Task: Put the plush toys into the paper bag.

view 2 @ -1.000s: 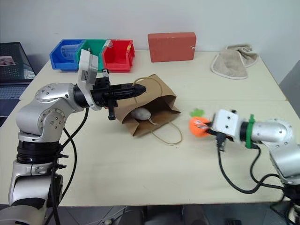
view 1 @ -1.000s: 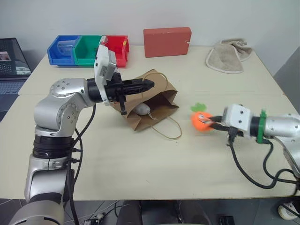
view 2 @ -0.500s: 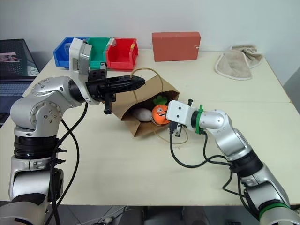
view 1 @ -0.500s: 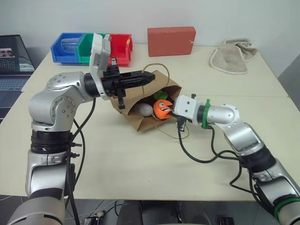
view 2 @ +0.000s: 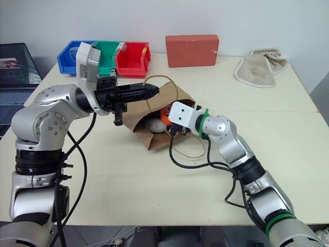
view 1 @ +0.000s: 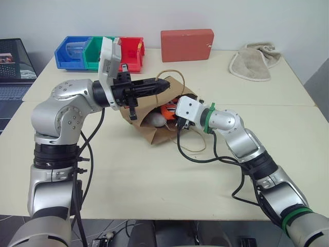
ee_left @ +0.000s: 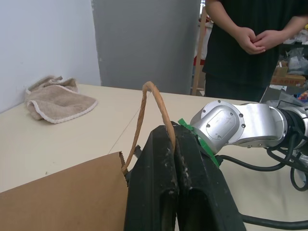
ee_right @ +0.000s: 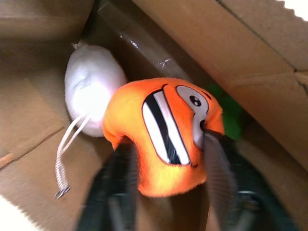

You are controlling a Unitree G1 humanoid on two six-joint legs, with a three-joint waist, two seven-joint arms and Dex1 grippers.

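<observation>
The paper bag (view 1: pixel 177 93) lies on its side mid-table, mouth toward me. My left gripper (ee_left: pixel 171 134) is shut on the bag's cord handle (ee_left: pixel 144 103) and holds the upper edge up; its tip also shows in the head view (view 1: pixel 164 85). Inside the bag, the orange carrot toy (ee_right: pixel 163 130) sits between the spread fingers of my right gripper (ee_right: pixel 167 144), which is open. The white egg-shaped toy (ee_right: pixel 94 94) lies beside it, deeper in the bag. From above, the carrot (view 1: pixel 167 109) and white toy (view 1: pixel 157 120) peek out of the bag's mouth.
The bag's second handle (view 1: pixel 198 146) trails on the table by my right forearm. A red block (view 1: pixel 186 45), a beige towel (view 1: pixel 250 64) and coloured bins (view 1: pixel 97 51) line the far edge. A laptop (view 1: pixel 13 72) sits at far left. A person (ee_left: pixel 250 43) stands beyond the table.
My right arm carried the carrot from the table's right side leftward into the bag's mouth, and its fingers have spread apart. The left gripper kept its hold on the handle.
</observation>
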